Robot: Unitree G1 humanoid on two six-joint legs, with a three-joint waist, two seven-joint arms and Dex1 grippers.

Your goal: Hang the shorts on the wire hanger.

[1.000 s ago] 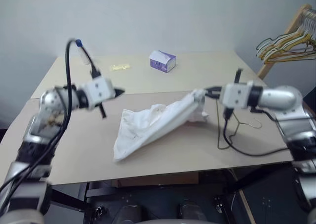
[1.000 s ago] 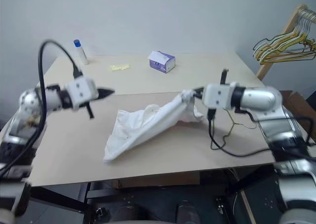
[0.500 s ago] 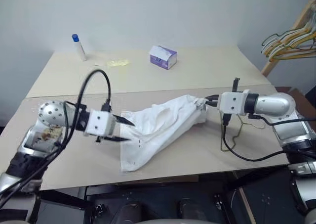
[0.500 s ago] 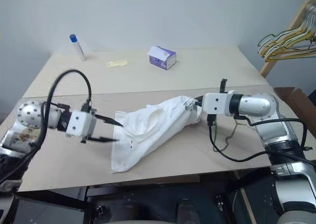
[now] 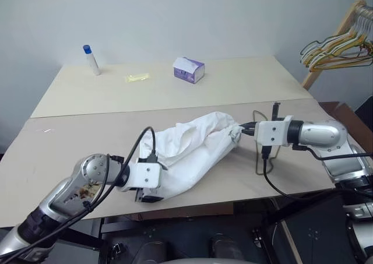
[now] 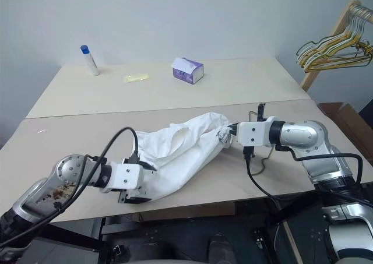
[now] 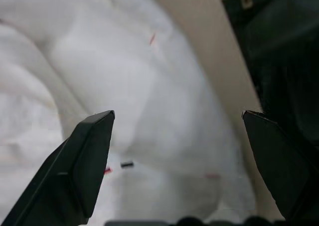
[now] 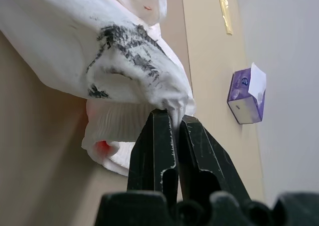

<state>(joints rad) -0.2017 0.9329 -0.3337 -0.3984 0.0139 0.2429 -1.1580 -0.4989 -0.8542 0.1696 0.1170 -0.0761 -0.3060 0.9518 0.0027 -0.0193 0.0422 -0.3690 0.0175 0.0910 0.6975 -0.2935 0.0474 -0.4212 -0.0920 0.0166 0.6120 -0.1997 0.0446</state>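
No legible text, label or number on any object in view.

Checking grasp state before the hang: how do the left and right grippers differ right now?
Left gripper: jaws wide open, hovering over the near end of the shorts by the table's front edge, holding nothing. Right gripper: jaws shut, pinching a bunched bit of cloth at the shorts' far end. Left points down at the cloth; right lies closer to level. Both sit at the same shorts.

The shorts (image 5: pixel 189 150) sprawled across the near bench (image 5: pixel 70 153); the far bench lay mostly bare around a purple box (image 5: pixel 189 70) and bottle (image 5: pixel 91 60).
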